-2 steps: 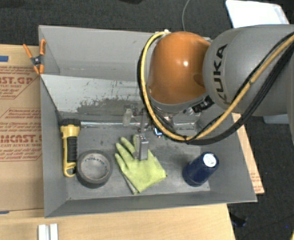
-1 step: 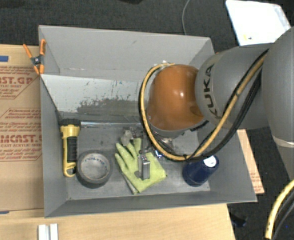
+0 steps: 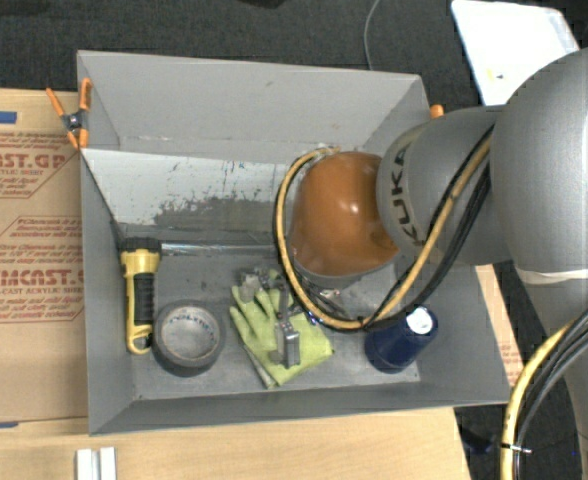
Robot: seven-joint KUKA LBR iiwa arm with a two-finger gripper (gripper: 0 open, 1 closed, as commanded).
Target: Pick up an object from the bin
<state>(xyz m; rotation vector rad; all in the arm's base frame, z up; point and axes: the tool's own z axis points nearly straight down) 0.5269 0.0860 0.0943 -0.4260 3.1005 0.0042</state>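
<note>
My gripper (image 3: pixel 289 345) reaches down from under the orange wrist cover to the bin's front middle. Its tip rests on a crumpled yellow-green glove (image 3: pixel 259 330) that lies flat on the bin floor. I cannot tell whether it grips the fabric. A grey roll of tape (image 3: pixel 186 338) lies flat just left of the glove. A dark blue bottle with a white cap (image 3: pixel 401 339) lies to the right of the gripper, partly under the arm's cables.
A yellow tool with a black handle (image 3: pixel 139 299) lies along the bin's left wall, lengthwise front to back. The arm and its orange cover hide the right middle of the bin floor.
</note>
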